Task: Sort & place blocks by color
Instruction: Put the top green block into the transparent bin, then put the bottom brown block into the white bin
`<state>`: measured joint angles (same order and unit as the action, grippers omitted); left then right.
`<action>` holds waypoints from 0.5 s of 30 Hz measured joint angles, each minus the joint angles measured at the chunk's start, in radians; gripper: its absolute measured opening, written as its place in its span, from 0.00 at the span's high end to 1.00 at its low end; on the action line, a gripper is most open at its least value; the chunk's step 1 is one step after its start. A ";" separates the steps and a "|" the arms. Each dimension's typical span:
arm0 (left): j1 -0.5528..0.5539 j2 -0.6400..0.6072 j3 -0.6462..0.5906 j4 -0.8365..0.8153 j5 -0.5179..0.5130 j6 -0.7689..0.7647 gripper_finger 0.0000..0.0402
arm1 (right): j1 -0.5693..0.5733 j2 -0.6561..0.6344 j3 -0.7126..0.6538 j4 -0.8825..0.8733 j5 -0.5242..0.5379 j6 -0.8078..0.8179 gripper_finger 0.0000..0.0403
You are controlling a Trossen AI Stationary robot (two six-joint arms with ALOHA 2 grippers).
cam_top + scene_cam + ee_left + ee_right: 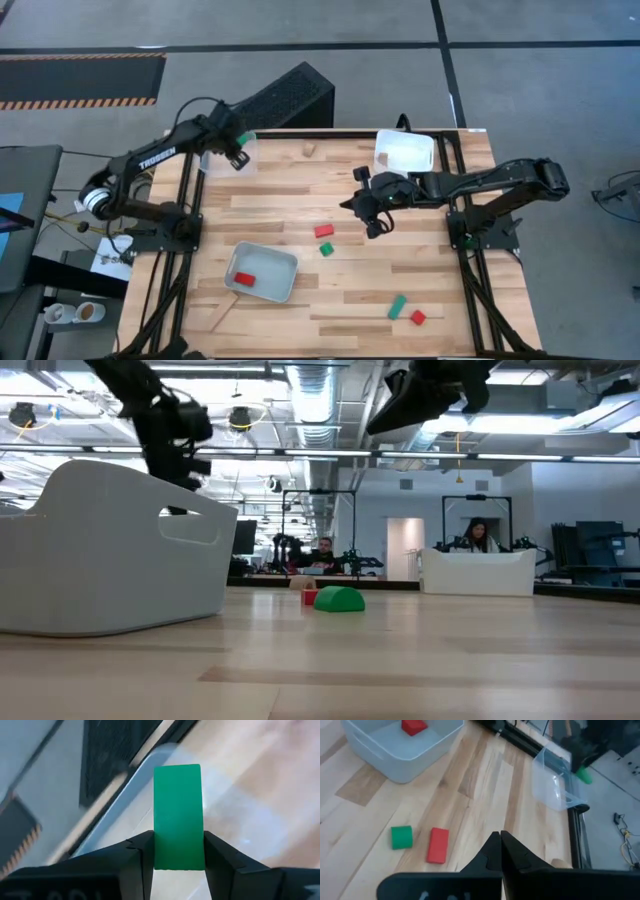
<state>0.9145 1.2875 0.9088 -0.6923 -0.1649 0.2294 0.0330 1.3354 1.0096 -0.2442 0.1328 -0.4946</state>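
**Green bar held over clear tray: release risks**

High view: the left gripper (pixel 237 150) is seen above the clear plastic tray (pixel 228 157) at the table's far left corner, a green bar (pixel 242 138) clamped in it. The right gripper (pixel 372 205) is carried mid-table with fingers pressed together, empty, near a red bar (pixel 324 231) and a green cuboid (pixel 326 249). A red block (pixel 245 279) is lodged in the grey tray (pixel 288 281); a white tray (pixel 405 153) is stationed far right. Further blocks remain loose.

Low view: a green block (pixel 339 599) is shown on the table; the grip is not resolved here.

Left wrist view: the bar (pixel 178 815) is gripped by its lower end only, most of it projecting. The tray's rim (pixel 130 785) is crossed beneath; a release here could be judged to strike the rim and spill outside.

Right wrist view: closed fingers (pixel 495 855). Collision with the loose blocks may be caused by a low descent
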 joint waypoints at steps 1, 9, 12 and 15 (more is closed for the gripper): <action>0.020 0.013 -0.008 0.000 0.002 -0.019 0.75 | -0.001 0.000 0.000 0.008 0.000 -0.001 0.98; 0.103 0.143 -0.016 -0.003 0.064 -0.037 0.64 | 0.006 0.000 0.000 0.048 0.000 0.000 0.98; 0.101 0.167 -0.016 0.003 0.049 -0.016 0.52 | 0.006 0.000 0.000 0.052 0.000 -0.001 0.98; 0.101 0.168 -0.015 0.008 0.046 -0.024 0.44 | 0.005 0.000 0.000 0.070 0.000 -0.003 0.98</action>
<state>1.0153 1.4556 0.8938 -0.6842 -0.1190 0.2054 0.0379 1.3354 1.0096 -0.1739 0.1329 -0.4973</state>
